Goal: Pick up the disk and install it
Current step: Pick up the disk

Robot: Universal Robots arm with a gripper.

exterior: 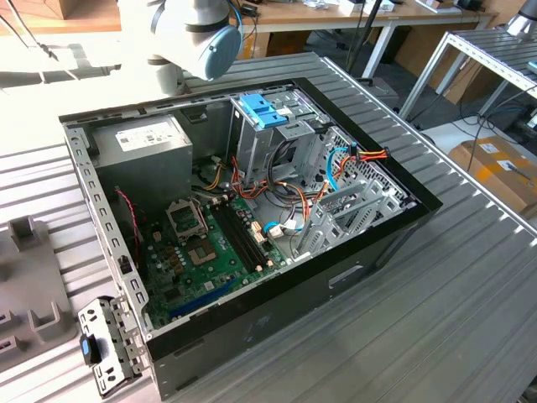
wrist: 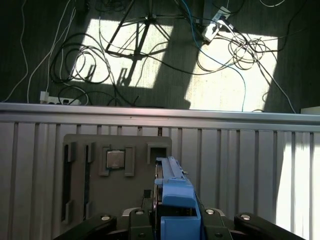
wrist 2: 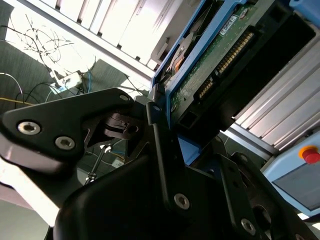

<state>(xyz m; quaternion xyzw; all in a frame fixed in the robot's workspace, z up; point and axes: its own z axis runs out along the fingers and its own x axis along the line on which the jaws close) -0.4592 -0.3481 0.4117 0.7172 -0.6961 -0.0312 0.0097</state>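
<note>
- One half of the job looks done: the disk (wrist: 172, 200) is off its rest and in my grip, so I judge the pick-up complete.
- My gripper (wrist: 172, 222) is clenched on the disk. In both wrist views a black finger lies flat against each side of it.
- I hold the disk edge-on. Its blue plastic rail faces the first wrist view, and its green circuit board and rows of connector pins face the second wrist view.
- The disk hangs in the air above the slatted aluminium table (wrist: 240, 165), just beside a grey fixture tray (wrist: 117, 165) with a processor chip (wrist: 115, 159) in one pocket. It touches neither.
- The open computer case (exterior: 394, 243) lies on its side on the same table, well apart from what I carry.
- Inside the case, the motherboard (exterior: 201, 260) is near, the grey power supply (exterior: 143, 151) is towards the exterior view's left, and the tall metal drive cage (exterior: 268, 147) with a light-blue bracket (exterior: 262, 109) on top stands at the far side.
- What is left, by my reckoning, is the whole install: the disk is not yet at the case, let alone in a bay.
</note>
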